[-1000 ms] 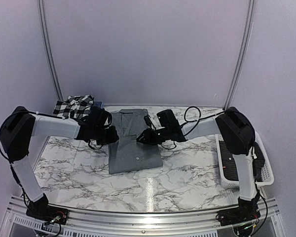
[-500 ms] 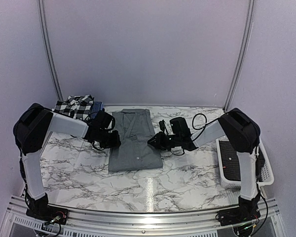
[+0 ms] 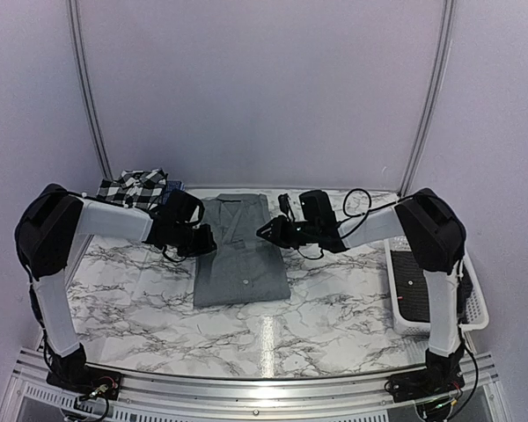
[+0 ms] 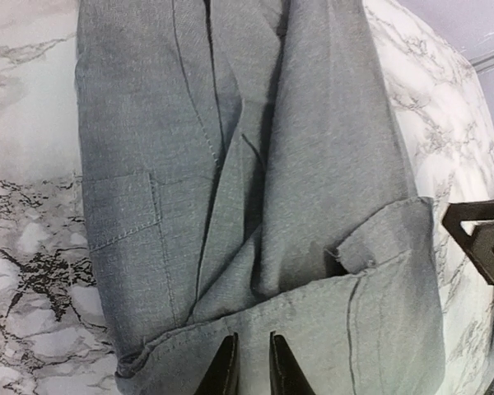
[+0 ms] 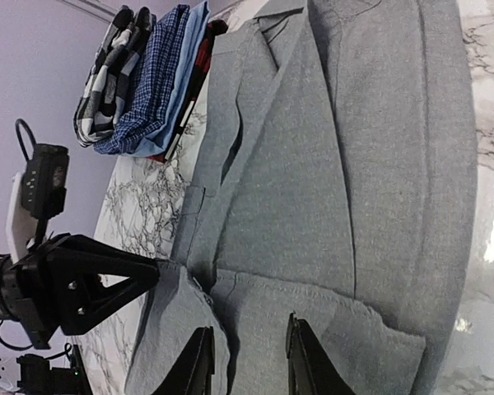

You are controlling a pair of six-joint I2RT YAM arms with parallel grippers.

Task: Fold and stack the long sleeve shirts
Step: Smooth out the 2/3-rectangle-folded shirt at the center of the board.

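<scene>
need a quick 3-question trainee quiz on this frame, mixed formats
1. True or false: the grey shirt lies inside the basket.
2. Where is the stack of shirts? A) back-left corner of the table B) in the basket C) on the grey shirt
3. What pattern shows on the stack's top shirt?
Key: 1 false, it lies flat mid-table; 2 A; 3 black-and-white checks.
</scene>
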